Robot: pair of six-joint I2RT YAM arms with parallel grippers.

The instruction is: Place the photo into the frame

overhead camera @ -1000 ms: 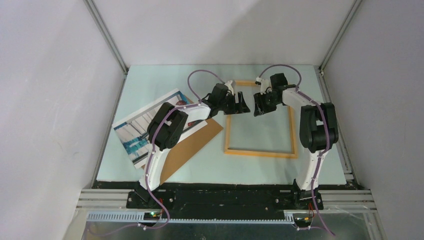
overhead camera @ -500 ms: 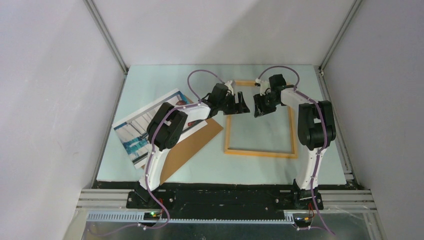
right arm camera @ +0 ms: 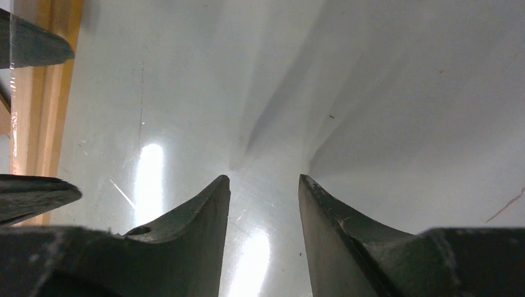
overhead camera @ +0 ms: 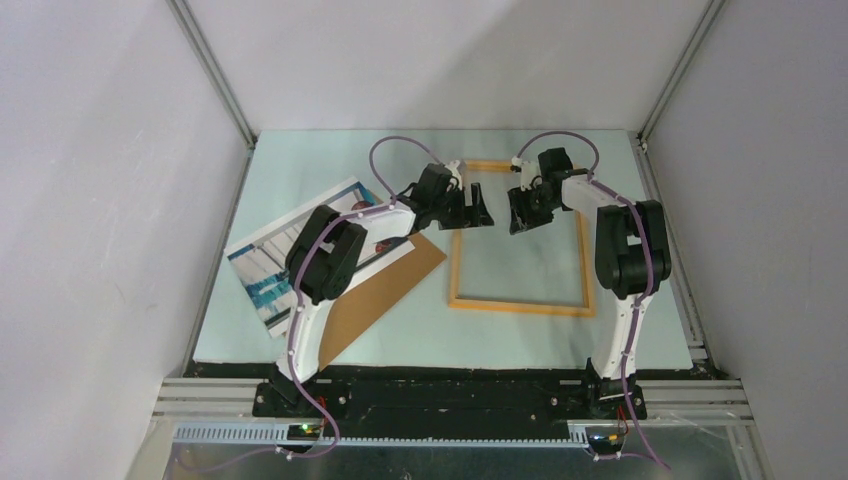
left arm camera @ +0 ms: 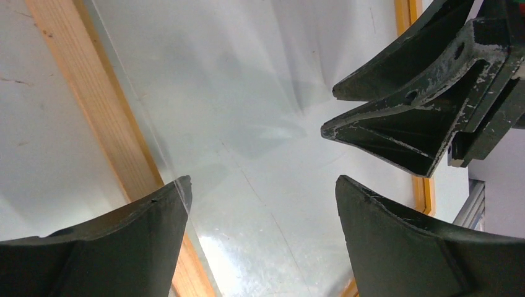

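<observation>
Since a second ago the left gripper (overhead camera: 478, 212) has drawn slightly leftward. Overhead, it faces the right gripper (overhead camera: 516, 212) across the frame's (overhead camera: 520, 305) far end. The photo (overhead camera: 262, 262) lies well left of both. Left wrist: fingers wide apart, empty, with a frame rail at the left fingertip. Right wrist: fingers partly apart, nothing between.

photo (overhead camera: 262, 262) left, board (overhead camera: 385, 285) against it, frame (overhead camera: 520, 305) right

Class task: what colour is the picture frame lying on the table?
Orange-yellow wood; the frame shows best in the top external view.
</observation>
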